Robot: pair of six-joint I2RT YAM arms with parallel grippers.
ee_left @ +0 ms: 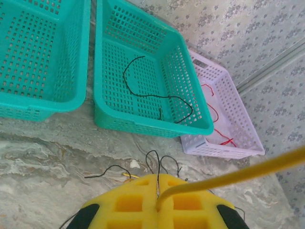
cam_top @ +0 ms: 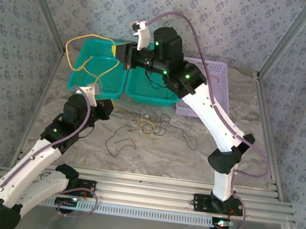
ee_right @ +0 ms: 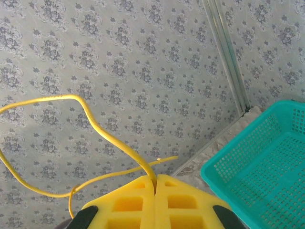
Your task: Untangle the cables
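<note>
Two teal baskets (ee_left: 28,109) (ee_left: 143,126) and one lilac basket (ee_left: 224,150)

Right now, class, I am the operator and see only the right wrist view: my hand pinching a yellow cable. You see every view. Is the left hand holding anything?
Observer: Yes, the left hand is shut on a yellow cable too.
Operator: Is anything in the baskets?
Observer: A black cable lies in the middle teal basket.
Operator: Any other basket in use?
Observer: A red cable lies in the lilac basket beside it.
</note>
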